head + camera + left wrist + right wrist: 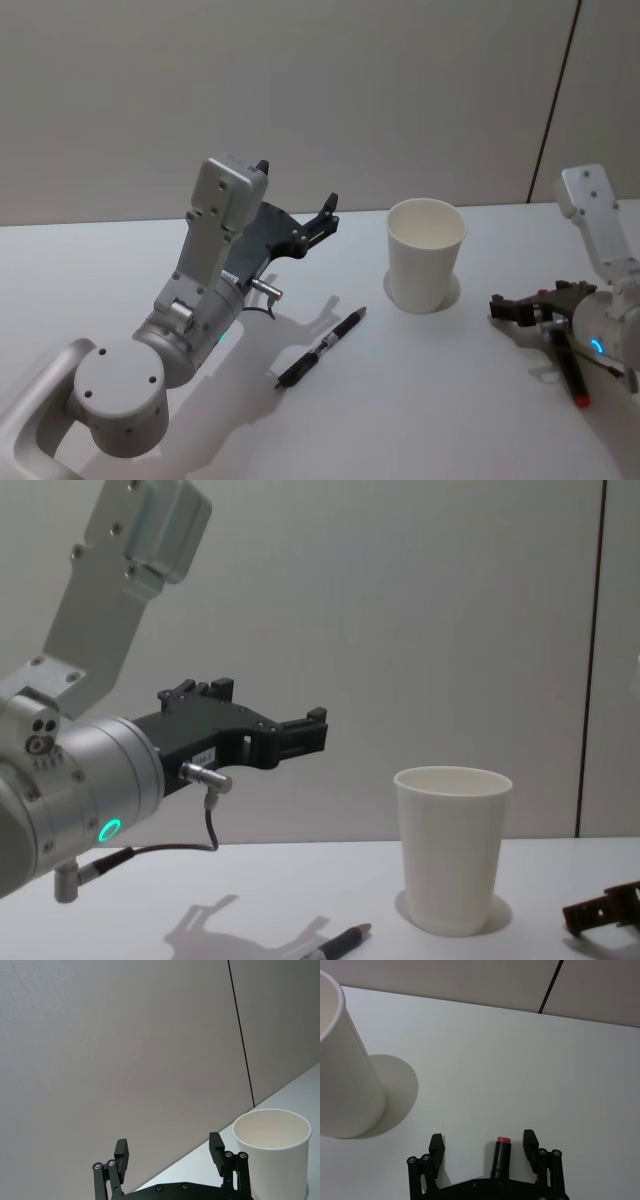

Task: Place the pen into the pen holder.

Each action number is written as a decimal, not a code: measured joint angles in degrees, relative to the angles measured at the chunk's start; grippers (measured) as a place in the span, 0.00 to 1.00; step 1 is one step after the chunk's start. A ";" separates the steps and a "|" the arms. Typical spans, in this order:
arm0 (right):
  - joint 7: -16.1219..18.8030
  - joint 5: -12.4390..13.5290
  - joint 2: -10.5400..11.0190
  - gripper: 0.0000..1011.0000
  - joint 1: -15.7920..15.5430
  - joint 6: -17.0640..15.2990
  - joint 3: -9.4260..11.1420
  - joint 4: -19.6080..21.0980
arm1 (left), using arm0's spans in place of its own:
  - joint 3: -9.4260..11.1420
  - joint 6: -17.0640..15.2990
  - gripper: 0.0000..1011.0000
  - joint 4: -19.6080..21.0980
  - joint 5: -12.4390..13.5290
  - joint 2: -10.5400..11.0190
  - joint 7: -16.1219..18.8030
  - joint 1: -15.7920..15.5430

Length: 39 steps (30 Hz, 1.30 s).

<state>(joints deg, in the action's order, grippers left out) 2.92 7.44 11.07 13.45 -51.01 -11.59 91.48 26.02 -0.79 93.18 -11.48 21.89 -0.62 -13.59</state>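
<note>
The left end effector (169, 1146) hangs above the tabletop (430, 400), fingers wide apart, empty. The right end effector (483, 1139) sits low at right, open, with a red-tipped dark rod (501, 1157) between its fingers that I cannot identify. The pen (322, 348) lies flat, near-left of the upright pen holder (425, 255), apart from it.

You see soft, even, fairly bright light from above left on a white table (450, 420) and pale wall (300, 80). The left arm (205, 290) throws a faint grey shadow rightward, near the pen (322, 347). The cup (426, 254) casts a soft round shadow at its base.
</note>
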 joint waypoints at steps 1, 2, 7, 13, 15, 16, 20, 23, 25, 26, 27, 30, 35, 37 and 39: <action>0.00 0.00 0.00 0.99 0.00 0.00 0.00 0.00 | 0.00 0.00 0.99 0.00 0.00 0.00 0.00 0.00; 0.05 -0.01 0.01 0.99 -0.08 0.00 0.08 0.01 | 0.00 0.00 0.99 0.00 0.00 0.00 0.00 0.00; 0.21 -0.05 0.03 0.99 -0.30 0.01 0.28 0.03 | 0.00 0.00 0.99 0.00 0.00 0.00 0.00 0.00; 0.30 -0.07 0.05 0.99 -0.46 0.00 0.41 0.04 | 0.00 0.00 0.99 0.00 0.00 0.00 0.00 0.00; 0.38 -0.08 0.06 0.99 -0.50 -0.01 0.44 0.04 | 0.00 0.00 0.99 0.00 0.00 0.00 0.00 0.00; 0.40 -0.08 0.06 0.96 -0.52 -0.03 0.46 0.04 | 0.00 0.00 0.99 0.00 0.00 0.00 0.00 0.00; 0.48 -0.08 0.07 0.94 -0.62 -0.05 0.51 0.05 | 0.00 0.00 0.99 0.00 0.00 0.00 0.00 0.00; 0.50 -0.08 0.07 0.93 -0.64 -0.07 0.52 0.05 | 0.00 0.00 0.99 0.00 0.00 0.00 0.00 0.00; 0.51 -0.08 0.07 0.91 -0.67 -0.10 0.53 0.05 | 0.00 0.00 0.99 0.00 0.00 0.00 0.00 0.00; 0.51 -0.08 0.07 0.91 -0.68 -0.11 0.53 0.04 | 0.00 0.00 0.99 0.00 0.00 0.00 0.00 0.00; 0.52 -0.08 0.07 0.90 -0.69 -0.12 0.54 0.04 | 0.00 0.00 0.99 0.00 0.00 0.00 0.00 0.00; 0.53 -0.08 0.07 0.89 -0.72 -0.13 0.55 0.04 | 0.00 0.00 0.99 0.00 0.00 0.00 0.00 0.00; 0.54 -0.08 0.07 0.86 -0.73 -0.27 0.57 0.03 | 0.00 0.00 0.99 0.00 0.00 0.00 0.00 0.00; 0.54 -0.08 0.06 0.85 -0.74 -0.28 0.58 0.03 | 0.00 0.00 0.99 0.00 0.00 0.00 0.00 0.00; 0.55 -0.08 0.07 0.84 -0.75 -0.28 0.58 0.02 | 0.00 0.00 0.99 0.00 0.00 0.00 0.00 0.00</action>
<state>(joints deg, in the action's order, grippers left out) 3.47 7.36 11.14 12.70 -51.29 -11.01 91.50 26.02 -0.80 93.18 -11.48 21.89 -0.63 -13.59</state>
